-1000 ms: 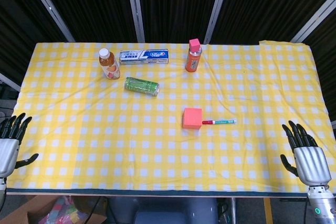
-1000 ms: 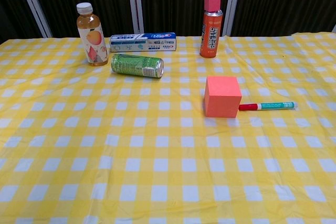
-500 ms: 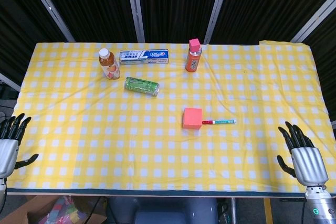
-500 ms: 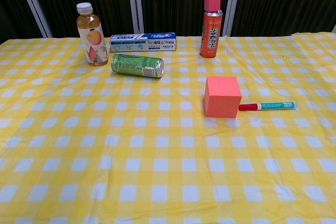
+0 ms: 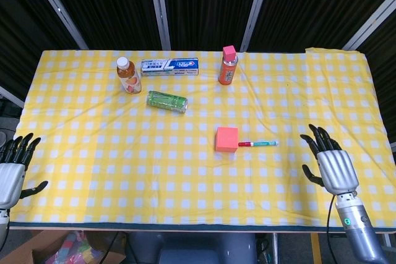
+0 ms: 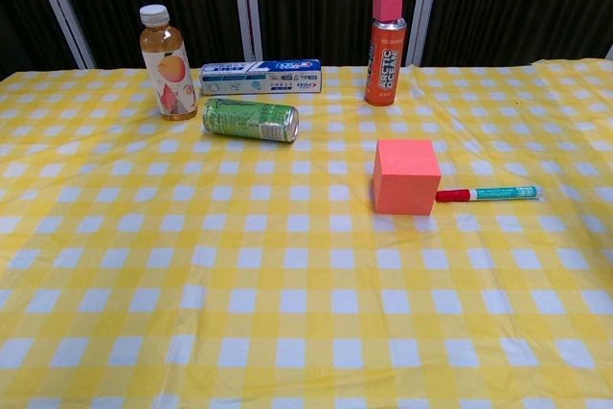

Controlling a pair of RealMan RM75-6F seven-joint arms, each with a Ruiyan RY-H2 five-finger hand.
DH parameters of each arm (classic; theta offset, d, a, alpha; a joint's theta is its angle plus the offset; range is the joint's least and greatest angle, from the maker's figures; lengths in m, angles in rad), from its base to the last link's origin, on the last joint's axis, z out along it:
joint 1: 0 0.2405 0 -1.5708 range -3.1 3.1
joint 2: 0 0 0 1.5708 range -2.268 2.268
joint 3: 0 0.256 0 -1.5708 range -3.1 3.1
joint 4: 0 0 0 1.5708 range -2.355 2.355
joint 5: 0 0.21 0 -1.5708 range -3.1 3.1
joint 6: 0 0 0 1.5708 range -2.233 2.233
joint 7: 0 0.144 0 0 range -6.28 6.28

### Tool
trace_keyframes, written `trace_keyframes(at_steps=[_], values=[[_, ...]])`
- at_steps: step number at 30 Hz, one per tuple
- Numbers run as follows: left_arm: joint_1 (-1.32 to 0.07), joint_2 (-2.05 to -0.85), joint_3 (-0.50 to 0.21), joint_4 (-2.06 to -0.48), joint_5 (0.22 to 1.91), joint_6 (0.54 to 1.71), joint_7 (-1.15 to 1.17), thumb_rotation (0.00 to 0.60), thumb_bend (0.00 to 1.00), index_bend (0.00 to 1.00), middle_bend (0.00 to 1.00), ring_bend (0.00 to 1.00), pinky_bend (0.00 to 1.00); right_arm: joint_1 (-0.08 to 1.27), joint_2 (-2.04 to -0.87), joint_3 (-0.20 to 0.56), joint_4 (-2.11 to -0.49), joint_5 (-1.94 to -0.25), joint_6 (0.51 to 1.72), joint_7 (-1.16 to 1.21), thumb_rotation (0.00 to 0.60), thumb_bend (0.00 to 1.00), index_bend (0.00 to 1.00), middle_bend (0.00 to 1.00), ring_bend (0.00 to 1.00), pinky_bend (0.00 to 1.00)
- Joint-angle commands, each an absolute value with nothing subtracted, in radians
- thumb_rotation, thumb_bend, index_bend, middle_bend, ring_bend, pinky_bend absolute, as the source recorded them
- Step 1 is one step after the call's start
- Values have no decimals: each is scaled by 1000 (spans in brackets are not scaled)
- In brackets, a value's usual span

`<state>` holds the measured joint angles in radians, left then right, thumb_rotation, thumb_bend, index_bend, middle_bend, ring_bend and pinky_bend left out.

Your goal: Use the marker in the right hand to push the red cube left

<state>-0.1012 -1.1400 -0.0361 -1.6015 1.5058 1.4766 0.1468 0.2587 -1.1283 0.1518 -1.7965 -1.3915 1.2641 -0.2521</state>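
Observation:
The red cube point(image 5: 226, 139) point(image 6: 406, 176) sits right of the table's centre on the yellow checked cloth. A marker point(image 5: 258, 144) point(image 6: 488, 194) with a red cap and green barrel lies flat just right of the cube, its red end at the cube's side. My right hand point(image 5: 330, 167) hovers over the near right part of the table, fingers spread and holding nothing, well to the right of the marker. My left hand point(image 5: 11, 171) hangs off the near left edge, fingers apart and empty. Neither hand shows in the chest view.
Along the far side stand a tea bottle point(image 5: 128, 75), a toothpaste box point(image 5: 169, 66) and an orange spray can point(image 5: 228, 65) with a pink cap. A green can point(image 5: 166, 101) lies on its side left of the cube. The table's front edge point(image 5: 185, 226) runs near both hands.
My right hand has moved forward and left, from the near right corner onto the table toward the marker. The cube, marker and left hand have stayed put.

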Motion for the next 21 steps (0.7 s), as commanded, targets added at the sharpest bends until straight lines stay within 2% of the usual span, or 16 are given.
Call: trace_keyframes(at_steps=[1,10,21], values=[[-108,-1138,-36,-1603,1501,1462,140,600,0,0,0,0,57,332,-1166,198,-1831,-1297,1189,-348,600,408,196,50,18,232],[-131,-1135,-39,-1596,1498,1426,126,600,0,0,0,0,57,465,-1309,236,-1742,-1123,1088,-497,600,407,251,50,18,232],[-136,-1129,-30,-1598,1515,1425,101,600,0,0,0,0,57,546,-1438,237,-1554,-989,1012,-505,600,407,299,52,18,231]])
